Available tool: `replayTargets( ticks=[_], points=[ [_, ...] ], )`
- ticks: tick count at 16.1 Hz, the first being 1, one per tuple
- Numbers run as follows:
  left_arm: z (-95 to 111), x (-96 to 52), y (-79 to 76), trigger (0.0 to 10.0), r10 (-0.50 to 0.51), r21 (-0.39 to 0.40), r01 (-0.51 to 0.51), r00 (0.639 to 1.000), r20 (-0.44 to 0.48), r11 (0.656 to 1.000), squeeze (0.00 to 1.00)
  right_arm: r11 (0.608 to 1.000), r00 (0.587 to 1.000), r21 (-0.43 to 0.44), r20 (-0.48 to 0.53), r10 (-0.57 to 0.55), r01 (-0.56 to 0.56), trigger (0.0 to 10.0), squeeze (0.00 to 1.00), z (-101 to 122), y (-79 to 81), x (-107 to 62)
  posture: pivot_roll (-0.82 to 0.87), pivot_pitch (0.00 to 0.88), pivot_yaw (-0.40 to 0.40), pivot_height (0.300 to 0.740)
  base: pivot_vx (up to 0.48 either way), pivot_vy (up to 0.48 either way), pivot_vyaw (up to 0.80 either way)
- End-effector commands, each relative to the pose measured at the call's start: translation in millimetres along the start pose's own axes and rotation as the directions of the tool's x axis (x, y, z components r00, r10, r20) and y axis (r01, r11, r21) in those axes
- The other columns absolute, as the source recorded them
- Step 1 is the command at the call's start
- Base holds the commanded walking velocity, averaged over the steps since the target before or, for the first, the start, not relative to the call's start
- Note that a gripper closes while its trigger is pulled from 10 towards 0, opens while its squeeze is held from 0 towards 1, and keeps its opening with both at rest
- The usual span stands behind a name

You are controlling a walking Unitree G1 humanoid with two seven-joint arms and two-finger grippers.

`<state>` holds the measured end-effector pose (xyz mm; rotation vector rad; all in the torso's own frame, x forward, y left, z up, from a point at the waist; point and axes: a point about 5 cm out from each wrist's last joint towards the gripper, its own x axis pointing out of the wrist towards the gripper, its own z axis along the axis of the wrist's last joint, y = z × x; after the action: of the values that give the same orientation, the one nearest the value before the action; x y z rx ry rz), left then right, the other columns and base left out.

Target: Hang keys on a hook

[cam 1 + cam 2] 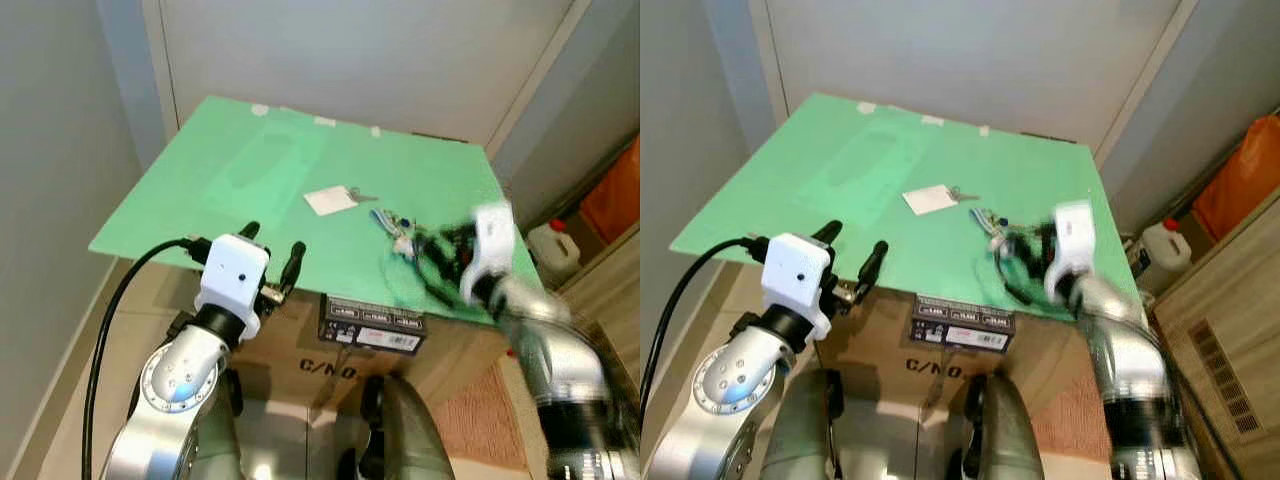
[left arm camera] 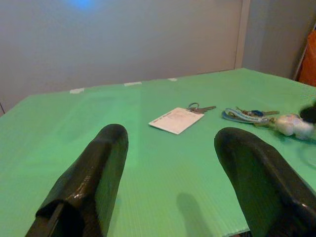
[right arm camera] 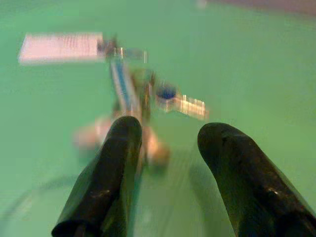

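Left claw (image 1: 272,262): fingers spread, hovering at the near edge of the green board (image 1: 250,170), well short of anything. White tag (image 1: 329,200) with one key lies ahead of it and to its right. Keys (image 3: 143,98) on the blue strap lie just ahead of my right claw (image 3: 165,148), strap running away from the fingertips. Right fingers spread, gripping nothing; view blurred. Right arm is nearer, I judge.

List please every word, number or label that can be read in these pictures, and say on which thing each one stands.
"C/NO": printed in black on the front of the cardboard box under the green board.
Black label on the box: white lines of text, too small to read.
White card beside the keys: faint print, too blurred to read.
No other text can be read.
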<state>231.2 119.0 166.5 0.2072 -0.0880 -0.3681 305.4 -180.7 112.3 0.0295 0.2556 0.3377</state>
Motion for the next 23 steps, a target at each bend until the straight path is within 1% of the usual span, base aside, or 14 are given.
replayTargets(
  ticks=[1,2,4,5,7,10,11,13,16,18,20,21,22,23],
  points=[
    [-1.2,1.4,-5.2,10.0,-0.018,-0.007,0.018,1.0,0.002,1.0,0.0,1.0,1.0,-0.001,0.001,0.006,-0.006,10.0,0.0,3.3,-1.3,-2.2,0.17,0.023,-0.133,0.549,0.0,0.0,0.0],
    [-1.9,0.9,-5.6,10.0,-0.021,-0.008,0.021,1.0,0.001,1.0,0.0,1.0,1.0,0.002,-0.025,0.019,-0.019,10.0,0.0,-1.6,-0.2,-3.2,0.16,0.022,-0.128,0.549,0.0,0.0,0.0],
    [-2.3,0.6,-4.1,10.0,-0.023,-0.007,0.023,1.0,0.002,1.0,0.0,0.999,0.998,0.031,-0.041,0.038,-0.037,10.0,0.0,-5.9,1.4,-3.5,0.16,0.018,-0.126,0.549,0.0,0.0,0.0],
    [-2.2,0.8,-3.4,10.0,-0.023,-0.006,0.023,1.0,0.003,1.0,0.0,0.998,0.998,0.046,-0.036,0.054,-0.052,10.0,0.0,-4.8,3.8,-2.2,0.16,0.015,-0.129,0.549,0.0,0.0,0.0],
    [-1.7,2.3,-3.0,10.0,-0.021,-0.005,0.021,1.0,0.004,1.0,0.0,0.993,0.996,0.075,0.006,0.088,-0.088,10.0,0.0,2.2,7.7,-1.1,0.17,0.009,-0.133,0.549,0.0,0.0,0.0],
    [-1.9,3.0,-3.1,10.0,-0.013,-0.002,0.013,1.0,0.004,1.0,0.0,0.995,0.995,0.022,0.025,0.097,-0.098,10.0,0.0,3.6,8.8,-0.7,0.17,0.002,-0.142,0.549,0.0,0.0,0.0],
    [-2.5,1.9,-2.6,10.0,-0.008,0.0,0.008,1.0,0.003,1.0,0.0,0.992,0.99,-0.031,0.064,0.123,-0.121,10.0,0.0,7.3,17.3,0.1,0.18,0.0,-0.144,0.549,0.0,0.0,0.0],
    [-3.0,0.1,-2.3,10.0,-0.007,0.001,0.007,1.0,0.003,1.0,0.0,0.99,0.989,-0.03,0.058,0.138,-0.136,10.0,0.0,5.3,21.8,0.0,0.18,0.0,-0.145,0.549,0.0,0.0,0.0],
    [-3.4,-2.4,-1.3,10.0,-0.006,0.004,0.006,1.0,0.002,1.0,0.0,0.982,0.981,0.012,0.04,0.188,-0.189,10.0,0.0,0.6,29.4,0.7,0.18,0.0,-0.144,0.549,0.0,0.0,0.0],
    [-2.9,-1.2,-1.8,10.0,-0.008,0.006,0.008,1.0,0.004,1.0,0.0,0.985,0.984,0.01,0.039,0.174,-0.175,10.0,0.0,-2.2,28.8,4.0,0.18,0.0,-0.144,0.549,0.0,0.0,0.0],
    [-3.4,0.7,-3.0,10.0,-0.009,0.006,0.009,1.0,0.004,1.0,0.0,0.991,0.989,-0.012,0.052,0.135,-0.135,10.0,0.0,-2.3,25.8,8.1,0.18,0.0,-0.143,0.549,0.0,0.0,0.0],
    [-3.0,1.9,-3.7,10.0,-0.008,0.006,0.008,1.0,0.005,1.0,0.0,0.992,0.989,-0.058,0.087,0.116,-0.111,10.0,0.0,1.4,25.3,9.7,0.18,0.0,-0.144,0.549,0.0,0.0,0.0],
    [-2.6,3.1,-4.6,10.0,-0.007,0.005,0.007,1.0,0.007,1.0,0.0,0.993,0.986,-0.072,0.132,0.1,-0.091,10.0,0.0,5.4,25.4,10.5,0.18,0.0,-0.144,0.549,0.0,0.0,0.0],
    [-2.4,3.6,-5.3,10.0,-0.007,0.004,0.007,1.0,0.008,1.0,0.0,0.996,0.986,-0.048,0.146,0.086,-0.08,10.0,1.0,6.3,25.7,10.6,0.18,0.001,-0.146,0.549,0.0,0.0,0.0]
  ],
)
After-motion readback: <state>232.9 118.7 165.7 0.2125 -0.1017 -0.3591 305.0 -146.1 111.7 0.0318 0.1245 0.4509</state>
